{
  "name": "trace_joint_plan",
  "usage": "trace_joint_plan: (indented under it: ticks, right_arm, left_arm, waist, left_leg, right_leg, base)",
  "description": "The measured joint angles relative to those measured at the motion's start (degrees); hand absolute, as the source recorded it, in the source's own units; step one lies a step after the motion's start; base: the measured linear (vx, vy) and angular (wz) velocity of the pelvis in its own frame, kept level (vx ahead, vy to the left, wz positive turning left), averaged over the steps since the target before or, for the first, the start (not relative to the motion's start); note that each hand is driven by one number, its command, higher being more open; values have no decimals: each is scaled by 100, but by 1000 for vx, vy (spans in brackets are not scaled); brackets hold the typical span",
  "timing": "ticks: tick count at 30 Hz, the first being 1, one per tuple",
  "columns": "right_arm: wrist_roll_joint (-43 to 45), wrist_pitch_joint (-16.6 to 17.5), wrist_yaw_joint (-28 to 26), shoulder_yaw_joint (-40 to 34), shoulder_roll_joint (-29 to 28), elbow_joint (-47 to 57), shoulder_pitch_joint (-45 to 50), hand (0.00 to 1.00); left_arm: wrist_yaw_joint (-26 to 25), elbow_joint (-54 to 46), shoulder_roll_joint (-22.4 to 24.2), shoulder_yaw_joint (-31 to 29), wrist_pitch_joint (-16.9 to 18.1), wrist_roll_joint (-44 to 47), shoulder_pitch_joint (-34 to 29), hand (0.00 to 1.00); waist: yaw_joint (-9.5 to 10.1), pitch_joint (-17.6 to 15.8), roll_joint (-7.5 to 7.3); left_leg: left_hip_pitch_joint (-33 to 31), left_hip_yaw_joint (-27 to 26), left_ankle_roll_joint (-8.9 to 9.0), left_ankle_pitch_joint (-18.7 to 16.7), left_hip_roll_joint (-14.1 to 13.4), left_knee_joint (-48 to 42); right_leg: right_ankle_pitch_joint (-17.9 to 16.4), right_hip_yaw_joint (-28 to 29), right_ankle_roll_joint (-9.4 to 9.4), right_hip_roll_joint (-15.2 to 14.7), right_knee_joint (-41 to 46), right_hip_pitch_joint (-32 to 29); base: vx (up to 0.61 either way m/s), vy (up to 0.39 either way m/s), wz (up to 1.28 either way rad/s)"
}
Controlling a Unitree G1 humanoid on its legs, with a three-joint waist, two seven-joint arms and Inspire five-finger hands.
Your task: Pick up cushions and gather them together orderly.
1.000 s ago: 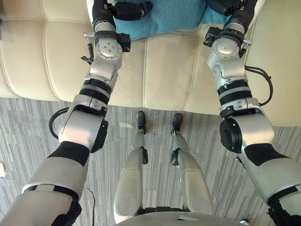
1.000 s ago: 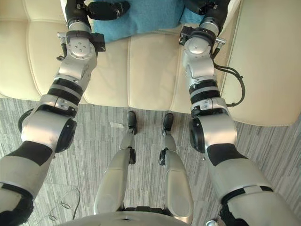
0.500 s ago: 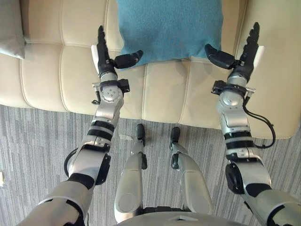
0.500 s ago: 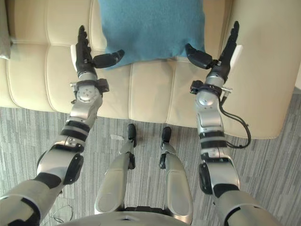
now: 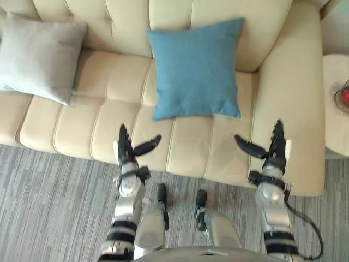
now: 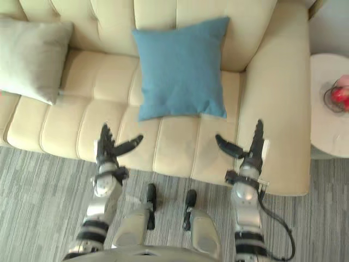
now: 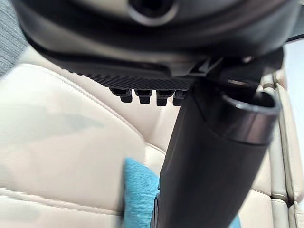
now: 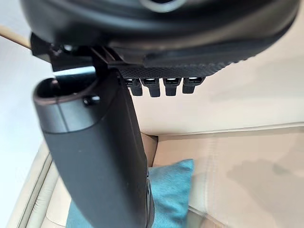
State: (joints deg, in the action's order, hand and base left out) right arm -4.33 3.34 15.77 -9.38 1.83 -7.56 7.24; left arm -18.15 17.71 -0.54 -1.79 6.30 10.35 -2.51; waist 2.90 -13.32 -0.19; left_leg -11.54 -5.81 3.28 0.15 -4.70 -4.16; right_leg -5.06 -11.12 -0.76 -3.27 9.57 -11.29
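**Cushions and hands, seen from the head.** The blue cushion [image 5: 196,68] leans on the backrest toward the right end of the sofa [image 5: 103,128]. The grey cushion [image 5: 41,57] lies well apart to the left. Your left hand [image 5: 125,155] and right hand [image 5: 274,155] hover over the seat's front edge, short of the blue cushion. Both hands have straight fingers and thumbs spread inward, and they hold nothing.

Likely risks:
- If you press the two sides unevenly, the soft cushion may fold or slip free.
- A wide right-arm swing could strike the armrest or the side table [image 5: 335,117] bearing a red object [image 5: 344,96].
- A careless set-down could knock the grey cushion askew.
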Motion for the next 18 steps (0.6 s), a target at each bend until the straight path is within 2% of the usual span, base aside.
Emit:
trace_joint_plan:
  ticks: [3, 4, 9, 14, 18]
  right_arm:
    - [18, 10, -263, 184, -41, -662, 375, 100]
    - [39, 10, -387, 252, -95, -997, 526, 100]
    - [41, 16, -634, 316, -187, -2266, 642, 100]
    - [36, 14, -715, 130, -216, -3602, 512, 100]
    - [28, -22, -732, -108, -190, -4180, 416, 100]
  left_arm:
    - [277, 562, 67, -185, -22, -196, -430, 100]
    - [415, 952, 63, -265, -44, -213, -588, 100]
    - [772, 2200, 79, -586, -143, -489, -871, 100]
    - [923, 3024, 40, -790, -220, -634, -922, 100]
    - [986, 3338, -46, -861, -216, -661, -817, 100]
  waist:
    - [1, 385, 15]
    - [1, 625, 18]
    - [-1, 1072, 57]
    - [-5, 1199, 21]
    - [-2, 1204, 12]
  left_leg:
    - [202, -33, -11, -22, -8, 10]
    - [297, -65, -8, -22, -7, 72]
    - [703, -131, 6, 29, 16, 343]
    - [1054, -165, 3, 49, 72, 572]
    - [1281, -319, -10, 41, 111, 652]
  right_leg:
    - [9, -1, -11, 9, -64, 221]
    - [12, 11, -18, 10, -106, 292]
    - [107, 13, -99, 23, -415, 688]
    - [200, 55, -166, 20, -703, 1055]
    - [246, 234, -230, -2, -727, 1171]
  base:
    - [-44, 5, -3]
    - [-36, 10, -5]
    - [-7, 20, -4]
    - [48, 35, -3]
    - [49, 45, -20]
